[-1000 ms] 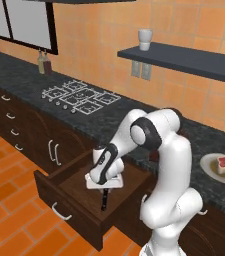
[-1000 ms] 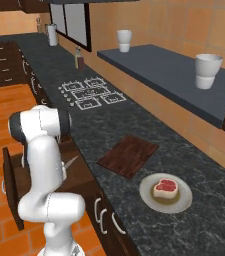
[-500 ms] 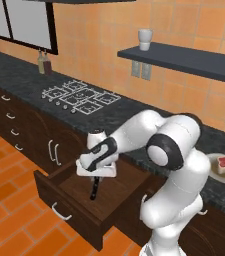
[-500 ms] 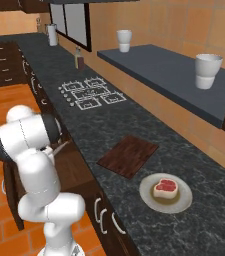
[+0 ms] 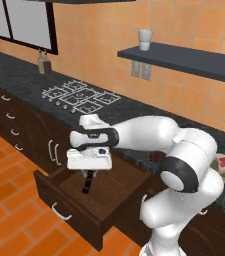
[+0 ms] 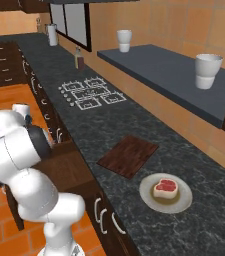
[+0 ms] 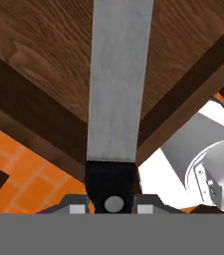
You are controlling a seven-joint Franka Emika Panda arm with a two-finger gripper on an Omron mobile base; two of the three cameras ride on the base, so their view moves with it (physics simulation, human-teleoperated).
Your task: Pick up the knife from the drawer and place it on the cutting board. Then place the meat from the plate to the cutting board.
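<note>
Fingers [image 5: 88, 172] closed narrow on the knife [image 5: 87, 181], gripping it at the black handle. In the hand view the handle sits clamped between the fingertips [image 7: 76, 208] with the grey blade running straight up the picture. From the left base view the knife is held roughly level below the hand, above the floor of the open drawer [image 5: 79, 210] and apparently clear of it.

Board [image 6: 128, 155] lies on the worktop [image 6: 104, 130], bare. Just beside it stands the plate [image 6: 183, 201], and the meat [image 6: 165, 187] sits on the plate, untouched.

Status, as judged: the knife is picked and lifted, so the first grasp is done. Not yet done: carrying the knife up over the counter's edge to the worktop, laying it on the board, releasing it, then taking the meat off the plate and setting it on the board. Roughly a quarter complete. Drawer stands open.
</note>
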